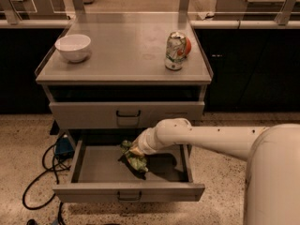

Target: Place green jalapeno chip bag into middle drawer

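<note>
The middle drawer (126, 191) is pulled open below the cabinet top, a wide shallow grey tray with a small dark handle on its front. My gripper (132, 154) reaches into it from the right at the end of the white arm. It is shut on the green jalapeno chip bag (136, 161), a crumpled shiny green bag with pale patches. The bag hangs low inside the drawer, near its middle, close to the drawer floor. I cannot tell whether it touches the floor.
The drawer front above (93, 114) is shut. A white bowl (73, 47) stands on the cabinet top at the left, and a silver-green soda can (176, 50) at the right. Black cables (42, 172) and a blue object (63, 146) lie on the floor to the left.
</note>
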